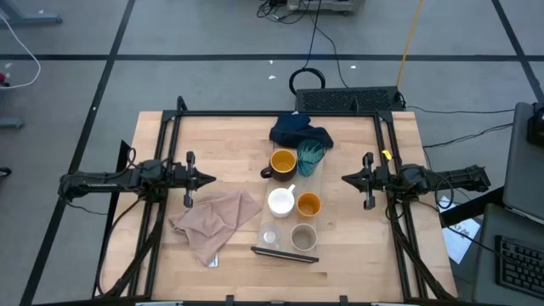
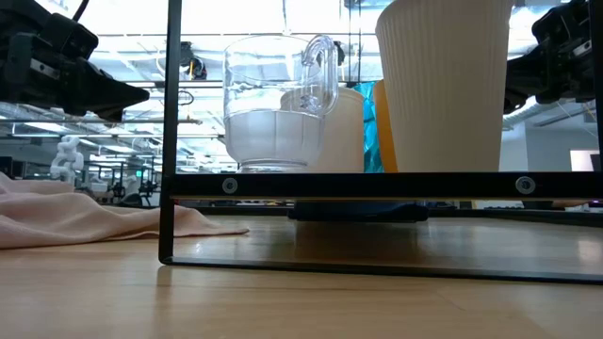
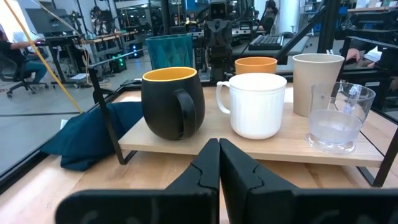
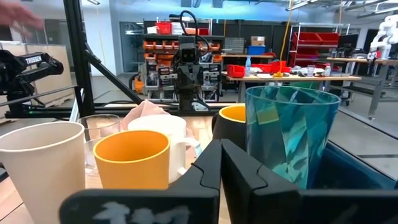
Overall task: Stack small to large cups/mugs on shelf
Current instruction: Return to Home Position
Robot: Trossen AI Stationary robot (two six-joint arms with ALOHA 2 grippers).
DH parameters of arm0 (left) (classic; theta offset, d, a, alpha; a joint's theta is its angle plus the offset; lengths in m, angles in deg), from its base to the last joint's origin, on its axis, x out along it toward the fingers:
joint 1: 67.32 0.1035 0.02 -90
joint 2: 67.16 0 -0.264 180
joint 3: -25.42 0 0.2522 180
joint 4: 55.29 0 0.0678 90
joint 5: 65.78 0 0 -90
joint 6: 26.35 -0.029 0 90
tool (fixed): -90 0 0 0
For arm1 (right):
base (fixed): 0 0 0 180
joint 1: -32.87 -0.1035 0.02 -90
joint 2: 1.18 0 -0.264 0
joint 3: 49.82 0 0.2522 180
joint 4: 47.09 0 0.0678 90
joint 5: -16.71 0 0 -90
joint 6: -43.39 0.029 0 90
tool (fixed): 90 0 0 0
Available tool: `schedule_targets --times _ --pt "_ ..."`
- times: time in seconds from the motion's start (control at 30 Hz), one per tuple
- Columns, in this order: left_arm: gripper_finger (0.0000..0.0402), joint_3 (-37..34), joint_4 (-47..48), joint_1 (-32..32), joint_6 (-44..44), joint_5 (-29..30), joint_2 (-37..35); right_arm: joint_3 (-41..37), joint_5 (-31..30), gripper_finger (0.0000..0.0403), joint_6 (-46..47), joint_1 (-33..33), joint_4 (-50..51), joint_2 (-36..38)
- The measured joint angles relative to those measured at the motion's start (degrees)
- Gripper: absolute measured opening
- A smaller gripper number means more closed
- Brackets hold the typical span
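Note:
Six vessels stand upright on the pale shelf (image 1: 285, 240): the tiny clear cup (image 1: 269, 235) and beige cup (image 1: 303, 236) at its near end, the white mug (image 1: 281, 201) and small orange cup (image 1: 308, 204) in the middle, the dark yellow-lined mug (image 1: 282, 162) and teal tumbler (image 1: 310, 156) at the far end. My left gripper (image 1: 212, 178) is shut and empty left of the shelf. My right gripper (image 1: 343, 178) is shut and empty right of it. The left wrist view shows the dark mug (image 3: 173, 102), white mug (image 3: 255, 104) and clear cup (image 3: 339, 118).
A crumpled pink cloth (image 1: 217, 221) lies on the table left of the shelf. A dark blue cloth (image 1: 297, 130) lies beyond the shelf's far end. Black frame rails (image 1: 280, 113) run along the table's sides and far edge.

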Motion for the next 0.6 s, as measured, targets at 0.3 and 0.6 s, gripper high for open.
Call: schedule_targets --times 0.3,0.6 --pt "0.0006 -0.02 -0.15 0.0 0.0 0.0 0.0 0.0 -0.06 0.0 0.0 0.0 -1.33 0.0" --pt "0.0005 -0.02 -0.22 0.0 0.0 0.0 0.0 0.01 -0.06 0.0 0.01 0.0 -1.43 0.0"
